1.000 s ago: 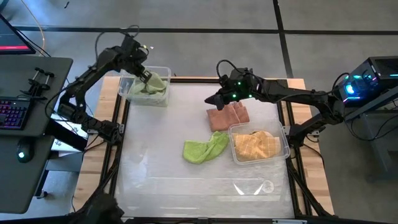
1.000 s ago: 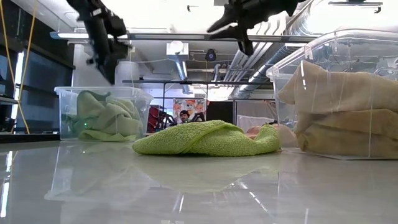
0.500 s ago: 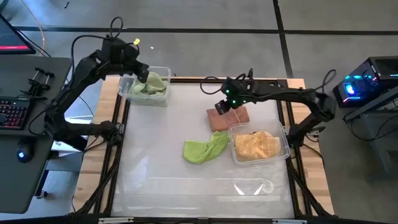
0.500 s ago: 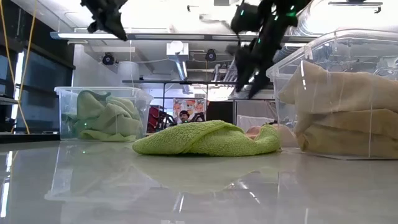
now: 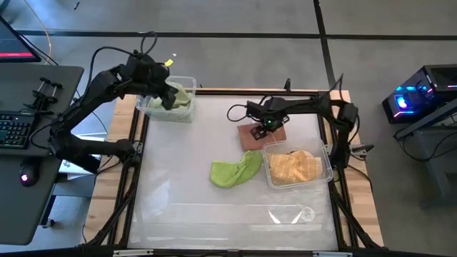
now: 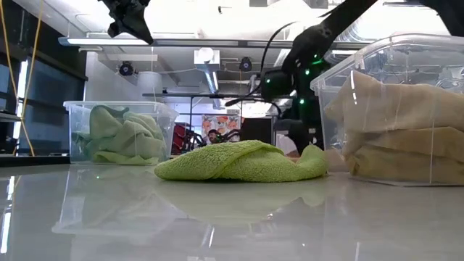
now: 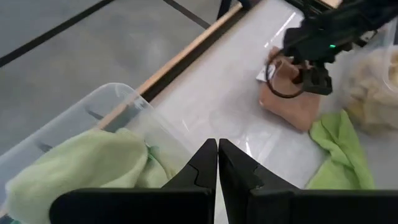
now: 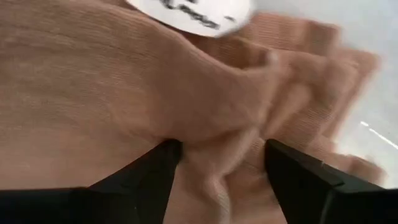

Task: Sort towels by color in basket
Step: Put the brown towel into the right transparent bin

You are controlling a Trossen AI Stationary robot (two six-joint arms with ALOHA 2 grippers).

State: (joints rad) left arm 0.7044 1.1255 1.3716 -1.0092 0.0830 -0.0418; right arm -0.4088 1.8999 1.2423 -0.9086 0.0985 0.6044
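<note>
A salmon pink towel (image 5: 251, 140) lies on the table just beyond the clear bin (image 5: 327, 170) of yellow towels (image 5: 291, 167). My right gripper (image 5: 267, 129) stands on it, open and pointing down. A lime green towel (image 5: 234, 172) lies bunched on the table left of that bin. At the far left a second clear bin (image 5: 191, 83) holds pale green towels (image 5: 177, 97). My left gripper (image 5: 168, 93) hangs shut above that bin, holding nothing (image 7: 217, 163). My right gripper comes down on the pink towel from above. Its two open fingertips (image 8: 157, 177) are set into the towel's top, and a raised fold of cloth (image 8: 217, 146) stands between them. The towel lies on the table.
The bin of yellow towels (image 6: 395, 109) stands right beside my right gripper on its near side. The table's frame rails run along the left and right edges. A desk with a keyboard (image 5: 16, 128) stands beyond the table's left edge.
My right gripper has gone down and a little toward the table's right edge onto the pink towel, tipping its fingers downward. My left gripper has risen higher above the pale green towels' bin.
</note>
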